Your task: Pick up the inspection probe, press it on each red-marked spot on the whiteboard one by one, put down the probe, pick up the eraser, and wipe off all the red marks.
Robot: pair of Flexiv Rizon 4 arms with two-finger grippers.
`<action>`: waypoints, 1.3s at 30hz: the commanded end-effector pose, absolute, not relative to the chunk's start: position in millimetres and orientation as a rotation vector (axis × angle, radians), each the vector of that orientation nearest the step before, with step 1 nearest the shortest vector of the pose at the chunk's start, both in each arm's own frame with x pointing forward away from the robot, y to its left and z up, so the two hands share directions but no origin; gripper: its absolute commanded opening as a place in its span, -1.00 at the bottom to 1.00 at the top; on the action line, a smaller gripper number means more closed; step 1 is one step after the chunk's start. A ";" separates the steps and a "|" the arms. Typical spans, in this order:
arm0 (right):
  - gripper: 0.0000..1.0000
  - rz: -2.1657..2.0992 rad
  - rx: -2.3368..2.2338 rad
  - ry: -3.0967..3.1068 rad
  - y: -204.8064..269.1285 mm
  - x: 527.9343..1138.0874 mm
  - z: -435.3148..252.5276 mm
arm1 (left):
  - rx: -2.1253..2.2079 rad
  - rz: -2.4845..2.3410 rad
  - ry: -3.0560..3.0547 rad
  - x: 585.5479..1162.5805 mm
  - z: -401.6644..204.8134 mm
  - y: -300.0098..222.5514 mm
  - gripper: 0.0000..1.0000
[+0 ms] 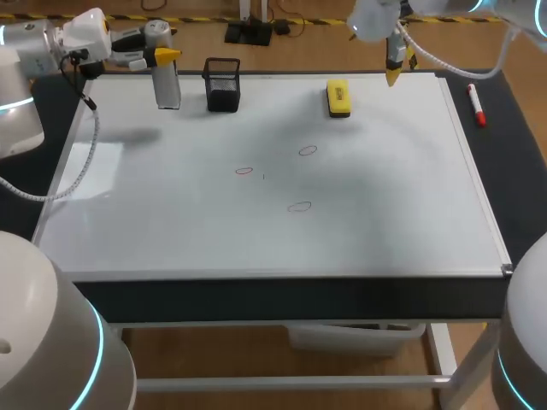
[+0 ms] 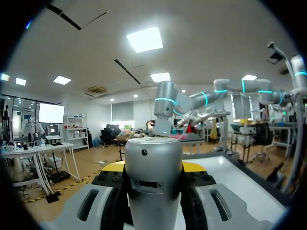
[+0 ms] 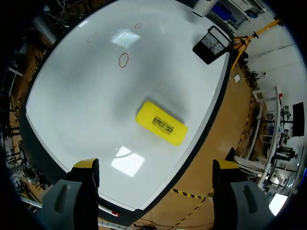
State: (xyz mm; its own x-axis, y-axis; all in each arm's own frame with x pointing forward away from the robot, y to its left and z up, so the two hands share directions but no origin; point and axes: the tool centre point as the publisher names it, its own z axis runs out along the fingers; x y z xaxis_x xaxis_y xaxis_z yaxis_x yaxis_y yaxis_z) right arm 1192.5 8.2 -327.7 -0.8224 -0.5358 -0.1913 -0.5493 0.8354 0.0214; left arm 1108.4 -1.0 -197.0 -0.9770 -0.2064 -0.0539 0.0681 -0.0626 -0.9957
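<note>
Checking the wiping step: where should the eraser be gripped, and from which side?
Grip the eraser across its long sides, near the middle, coming straight down. It lies flat on the whiteboard with bare board all round, and the narrow width probably suits the open right gripper.

- left arm (image 1: 51, 43): enters from left, wrist level, reaching to far left corner of whiteboard (image 1: 256, 231)
- left gripper (image 1: 162, 55): turned sideways, fingers horizontal, clamped from two sides on upright inspection probe (image 1: 167, 85); in wrist view yellow tips (image 2: 113, 166) flank probe body
- right arm (image 1: 376, 19): enters from far right, wrist pointing down over whiteboard's far edge, right of middle
- right gripper (image 1: 396, 75): held above board, fingers (image 3: 86, 165) spread wide apart
</note>
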 end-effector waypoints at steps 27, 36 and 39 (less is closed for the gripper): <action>1.00 0.169 -2.013 2.416 50.3 1194.4 -384.2 | -0.154 -2.152 2.009 1107.4 -196.0 -1.8 -1.00; 1.00 0.197 -2.086 2.373 57.4 1192.3 -394.2 | -0.154 -2.152 2.009 1107.4 -196.0 -1.8 -1.00; 1.00 0.192 -2.119 2.372 60.6 1189.4 -399.3 | -0.154 -2.152 2.009 1107.4 -196.0 -1.8 -1.00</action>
State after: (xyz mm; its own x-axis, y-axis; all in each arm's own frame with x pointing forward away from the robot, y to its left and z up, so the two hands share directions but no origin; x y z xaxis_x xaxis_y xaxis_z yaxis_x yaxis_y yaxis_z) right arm 1182.9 55.4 -396.8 -0.1215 -0.9902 -0.0684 -0.9879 0.1140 0.1053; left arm 1108.4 -0.9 -197.1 -0.9769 -0.2068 -0.0538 0.0681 -0.0627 -0.9957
